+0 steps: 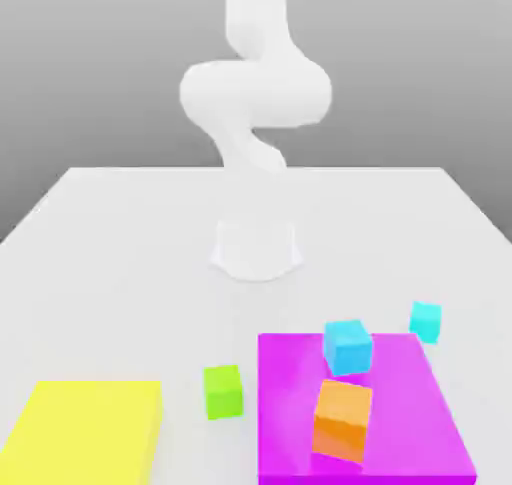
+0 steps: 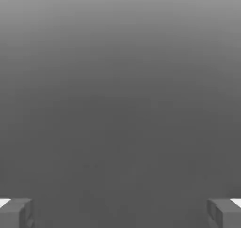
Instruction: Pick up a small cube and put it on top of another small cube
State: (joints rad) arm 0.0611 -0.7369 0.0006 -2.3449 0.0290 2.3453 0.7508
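Four cubes wait for you on the surface [image 1: 120, 233], and you should read them from the exterior view's left to its right before you move. First comes the lime-green cube [image 1: 222, 391], beside a flat yellow slab [image 1: 85, 428]. Next, on the magenta slab [image 1: 400, 413], stand the orange cube [image 1: 342, 420] and behind it the sky-blue cube [image 1: 347, 346]. Last, just past the slab's far right corner, sits the small cube [image 1: 425, 322] directly on the surface.

Your gripper [image 2: 120, 215] is released, its fingers [image 2: 16, 213] spread wide with nothing between them, and the arm [image 1: 255, 93] reaches up out of the exterior view's top.

I judge the approach has not begun. Bring the gripper straight down over the small cube and close on two opposite flat sides. It has no long axis; it appears turned slightly, so match the wrist to its faces.
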